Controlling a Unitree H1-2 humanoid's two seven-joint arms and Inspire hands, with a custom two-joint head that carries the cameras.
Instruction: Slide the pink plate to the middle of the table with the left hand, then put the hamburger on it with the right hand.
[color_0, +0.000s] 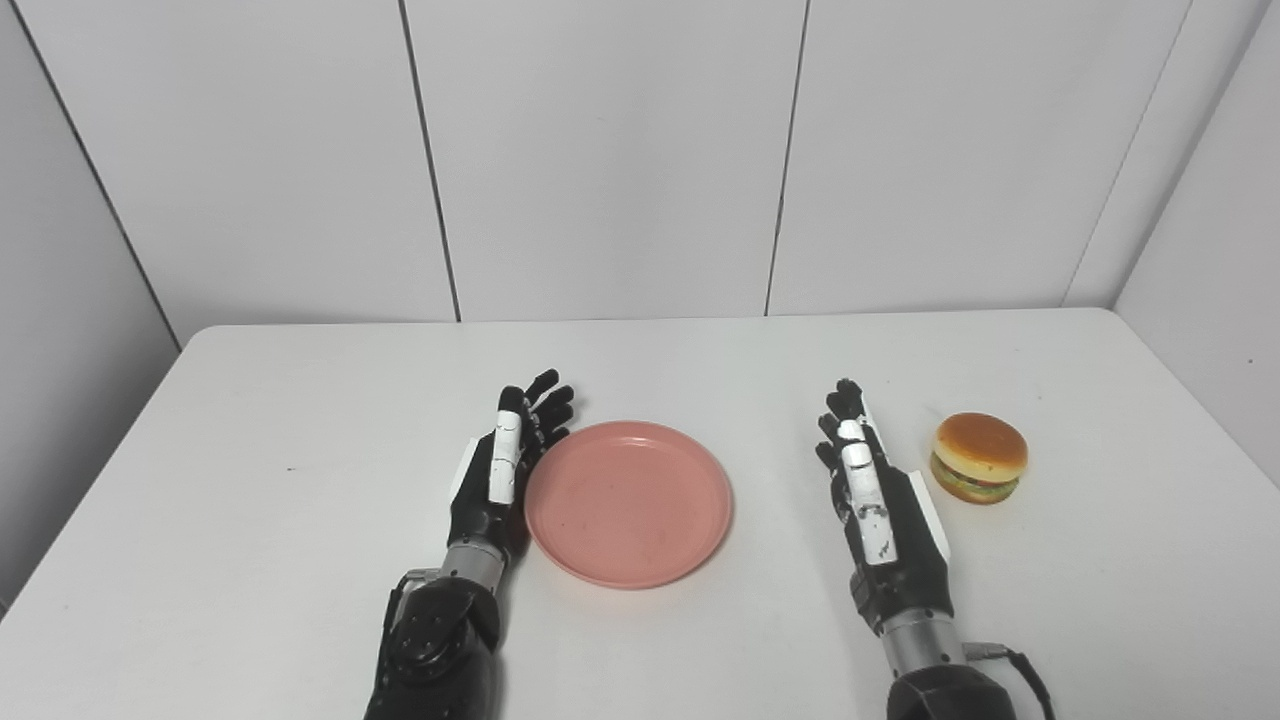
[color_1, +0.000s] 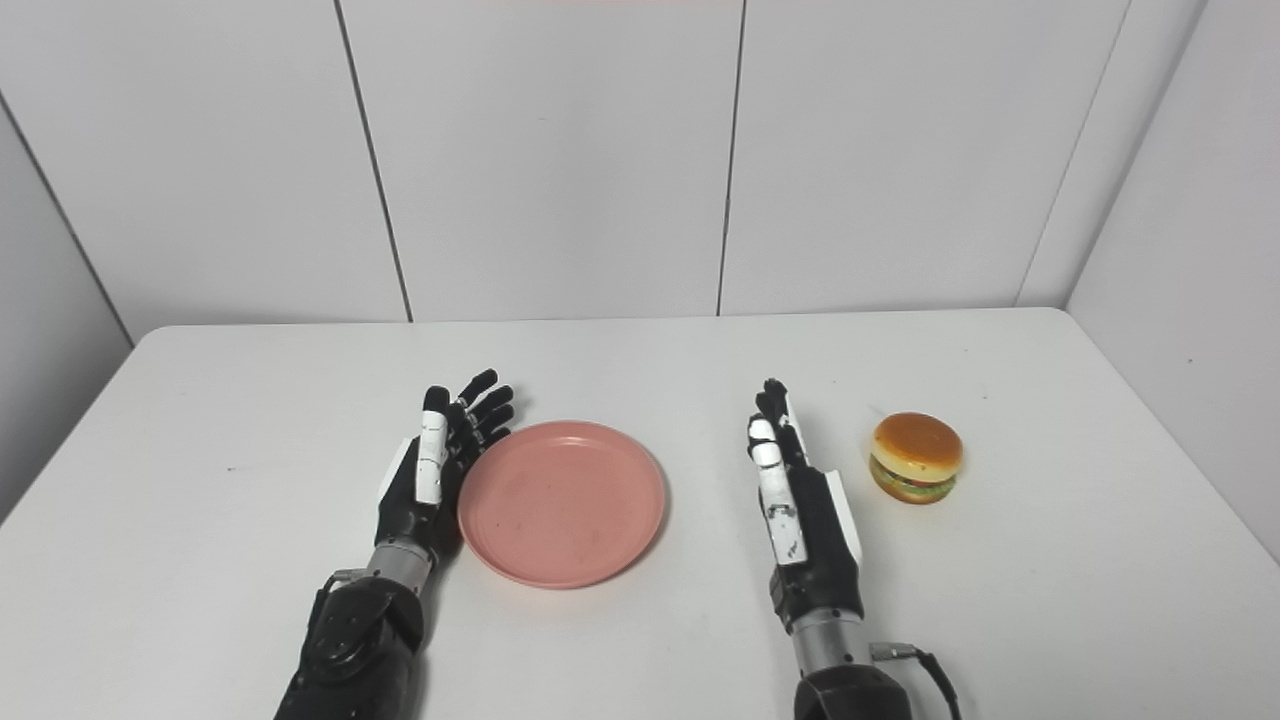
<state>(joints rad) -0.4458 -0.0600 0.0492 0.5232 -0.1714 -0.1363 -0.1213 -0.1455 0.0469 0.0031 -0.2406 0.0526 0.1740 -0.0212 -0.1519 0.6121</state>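
White table (color_0: 250, 560) holds flat pink plate (color_0: 628, 503) (hamburger (color_0: 979, 457) upright); left hand (color_0: 503, 468) splayed, empty

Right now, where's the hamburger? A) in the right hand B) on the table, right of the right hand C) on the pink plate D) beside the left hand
B: the hamburger sits on the bare table, just right of the open right hand, untouched.

White rectangular table (color_0: 250, 560) with rounded far corners, matte top. Resting directly on it: round pink plastic plate (color_0: 628, 502), near centre; toy hamburger (color_0: 979, 458) with glossy bun, well right of the plate.
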